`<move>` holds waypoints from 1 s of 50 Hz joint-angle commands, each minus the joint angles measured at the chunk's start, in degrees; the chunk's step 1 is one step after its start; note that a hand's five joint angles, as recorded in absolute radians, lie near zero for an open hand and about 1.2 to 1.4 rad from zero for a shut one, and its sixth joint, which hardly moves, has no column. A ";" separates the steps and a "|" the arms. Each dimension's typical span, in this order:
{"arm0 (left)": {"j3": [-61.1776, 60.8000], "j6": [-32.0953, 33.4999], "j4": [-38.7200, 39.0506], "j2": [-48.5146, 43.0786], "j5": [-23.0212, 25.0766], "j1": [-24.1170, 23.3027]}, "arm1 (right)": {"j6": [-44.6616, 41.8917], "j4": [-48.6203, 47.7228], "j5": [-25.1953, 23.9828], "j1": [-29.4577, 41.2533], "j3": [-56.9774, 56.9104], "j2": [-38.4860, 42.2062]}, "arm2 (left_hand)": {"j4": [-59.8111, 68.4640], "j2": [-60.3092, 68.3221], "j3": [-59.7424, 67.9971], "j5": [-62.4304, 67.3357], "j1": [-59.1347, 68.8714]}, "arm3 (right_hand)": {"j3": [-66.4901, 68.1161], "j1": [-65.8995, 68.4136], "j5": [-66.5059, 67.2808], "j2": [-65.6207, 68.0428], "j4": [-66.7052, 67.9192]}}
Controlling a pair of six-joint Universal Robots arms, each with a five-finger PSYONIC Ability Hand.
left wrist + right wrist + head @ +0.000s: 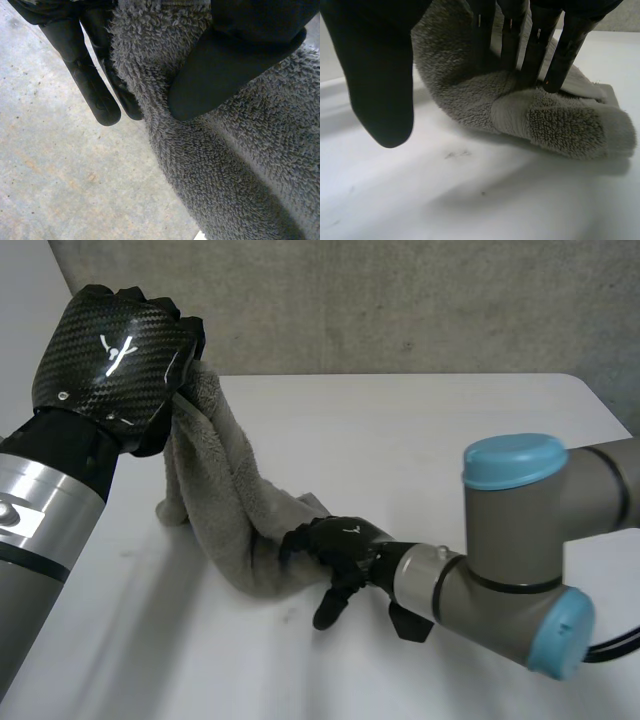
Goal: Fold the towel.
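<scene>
The robot's left hand (pixel 115 350) hangs high above the white table (pixel 450 430), its thumb (pixel 225 70) clamped across one end of the grey towel (pixel 225 490) while its straighter fingers (pixel 95 80) lie along the cloth's other side; the grip reads as a pinch, not a full fist. The right hand (pixel 340 540) sits low, its straight fingers (pixel 535 50) pressing the towel's other end onto the table; its thumb stands clear and holds nothing. Between the two hands the towel runs as a bunched, twisted rope from the raised hand down to the tabletop; its lower end lies doubled over under the right fingertips. The fold appears barely begun, the cloth more gathered than layered. To do this step well, the raised end probably needs carrying across and past the pinned end, low and slow, while the right fingers hold the crease line firm; a loose pinch could let the terry slip, and the twist risks a lumpy fold.
</scene>
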 commanded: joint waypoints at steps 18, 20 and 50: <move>-2.19 -0.09 -1.03 -0.84 0.00 2.00 | -0.56 -10.08 14.20 0.93 -4.12 6.35 | 10.22 10.35 10.43 11.06 12.63 | 2.20 4.98 3.08 1.86 2.64; -2.63 -0.09 -0.94 -1.10 0.00 2.96 | -1.98 -10.09 14.74 0.93 -4.21 6.44 | 10.22 10.35 10.43 11.06 12.63 | 2.71 5.49 3.59 2.37 3.15; -1.85 10.55 -19.83 -14.22 1.84 17.12 | -7.87 -9.82 16.41 1.02 -4.48 3.11 | -59.74 -59.60 -59.52 -58.89 -57.32 | 4.05 6.83 4.94 3.72 4.50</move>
